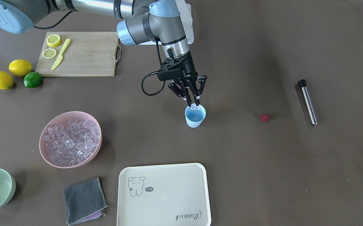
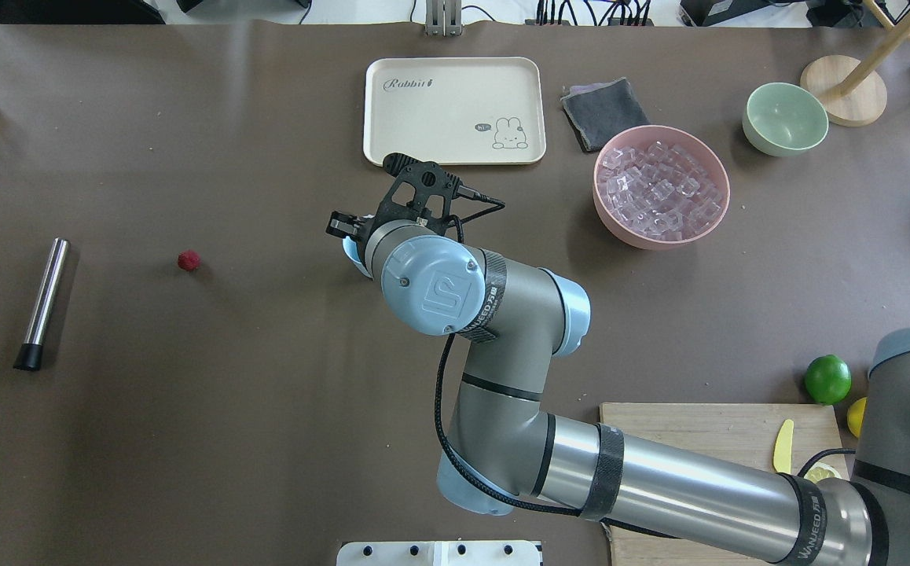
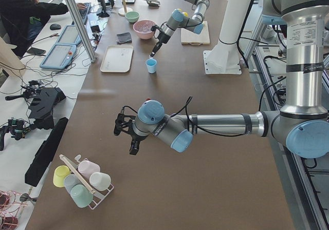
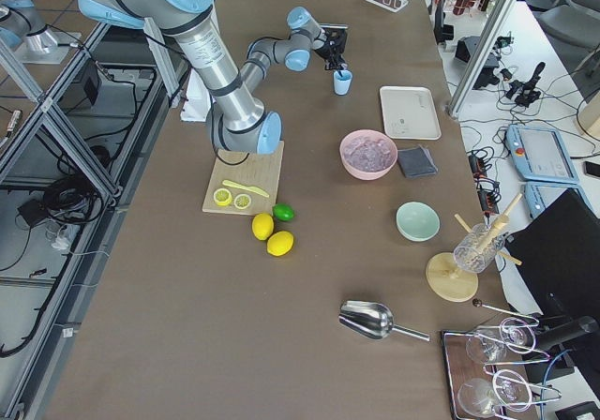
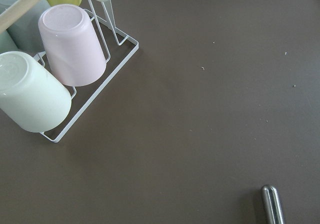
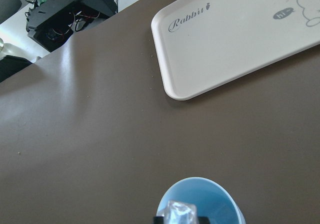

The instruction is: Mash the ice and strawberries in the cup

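Pinched between the fingertips of the right gripper (image 1: 193,103), and filling the bottom edge of the right wrist view, is one clear ice cube (image 6: 181,211). It hangs just over the mouth of the light blue cup (image 1: 194,123), which stands upright on the brown table (image 1: 263,175), about midway along it. From the front-facing view there seems to be another cube already lying at the cup's bottom, though the blue tint makes that hard to settle.

More ice (image 1: 71,141) is heaped in the pink bowl (image 1: 47,158), which sits well apart from the cup on the robot's right. A cream tray (image 1: 169,191) with a rabbit drawing lies beyond the cup, toward the operators' side. On the robot's left the strawberry (image 1: 264,117), a small dark red lump, rests alone on the table. A steel rod (image 1: 308,103) with a black end lies farther out the same way.

The left gripper (image 3: 126,137) hovers above the table near that end, close to a wire rack of upturned cups (image 5: 70,44). It shows only in the side view, with its fingers wide open.
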Motion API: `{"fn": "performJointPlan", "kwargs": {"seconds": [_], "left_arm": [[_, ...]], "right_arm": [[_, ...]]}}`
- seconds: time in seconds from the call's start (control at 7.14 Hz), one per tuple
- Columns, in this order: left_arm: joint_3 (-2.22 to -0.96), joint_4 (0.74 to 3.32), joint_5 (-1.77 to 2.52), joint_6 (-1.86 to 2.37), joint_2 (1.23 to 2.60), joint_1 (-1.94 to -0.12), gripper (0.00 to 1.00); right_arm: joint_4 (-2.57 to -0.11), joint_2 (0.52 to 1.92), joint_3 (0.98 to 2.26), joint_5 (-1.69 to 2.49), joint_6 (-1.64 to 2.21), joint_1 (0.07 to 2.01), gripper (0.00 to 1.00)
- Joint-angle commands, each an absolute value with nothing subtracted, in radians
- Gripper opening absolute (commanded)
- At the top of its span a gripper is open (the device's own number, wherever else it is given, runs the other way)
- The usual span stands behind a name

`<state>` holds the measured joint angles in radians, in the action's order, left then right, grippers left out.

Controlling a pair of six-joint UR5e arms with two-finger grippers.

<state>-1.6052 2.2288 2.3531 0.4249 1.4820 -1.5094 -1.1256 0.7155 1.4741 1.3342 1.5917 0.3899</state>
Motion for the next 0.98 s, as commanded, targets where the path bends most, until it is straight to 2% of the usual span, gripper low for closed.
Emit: {"fn": "performJointPlan", "kwargs": {"seconds": [0.0, 0.42, 0.7, 0.84], "left_arm": [[-1.608, 2.229, 2.353, 0.426, 1.485, -1.509, 0.98], [-1.602, 2.226, 2.352, 0.426, 1.493, -1.509, 0.98], [-1.602, 2.227, 2.353, 0.439, 1.490, -1.509, 0.98], [-1.603, 2.227, 2.353, 0.439, 1.485, -1.509, 0.98]], "right_arm": [[-1.126, 0.716, 1.476, 1.333, 1.603, 0.390, 0.90], [-1.194, 0.791, 1.544, 1.465, 1.499, 0.473, 0.89], [-1.206, 0.949, 1.708, 1.582, 1.392, 0.550, 0.89], [-1.203, 1.000, 1.750, 1.613, 1.350, 0.575, 0.90]]}}
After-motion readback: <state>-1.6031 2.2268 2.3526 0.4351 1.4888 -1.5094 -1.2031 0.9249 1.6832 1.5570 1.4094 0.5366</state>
